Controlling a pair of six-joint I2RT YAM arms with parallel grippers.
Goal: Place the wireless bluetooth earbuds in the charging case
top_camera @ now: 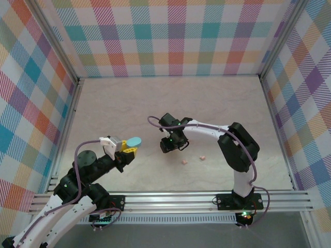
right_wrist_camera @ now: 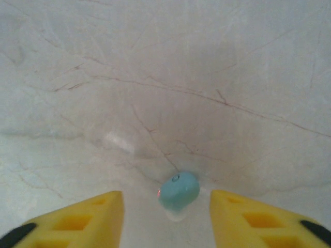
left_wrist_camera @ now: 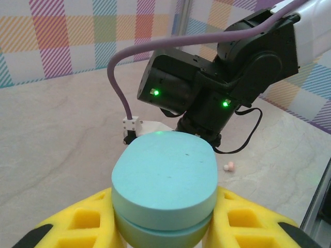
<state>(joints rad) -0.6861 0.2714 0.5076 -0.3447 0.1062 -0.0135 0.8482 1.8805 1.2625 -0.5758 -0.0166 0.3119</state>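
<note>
My left gripper [top_camera: 128,149] is shut on a light blue oval charging case [top_camera: 134,141], held off the table at the left. In the left wrist view the case [left_wrist_camera: 164,175] sits between the yellow fingers [left_wrist_camera: 83,219] with its lid closed. My right gripper [top_camera: 170,145] points down at the table's middle. Its yellow fingers [right_wrist_camera: 93,217] stand open on either side of a light blue earbud [right_wrist_camera: 179,190], which lies on the table and touches neither finger. Two pink earbuds [top_camera: 184,161] [top_camera: 202,157] lie on the table to the right of that gripper.
The right arm's black wrist [left_wrist_camera: 217,77] hangs close in front of the held case. A pink earbud [left_wrist_camera: 228,166] shows on the table beyond it. Checked walls [top_camera: 165,36] enclose the pale marble table [top_camera: 207,103], and a metal rail [top_camera: 181,199] runs along the near edge.
</note>
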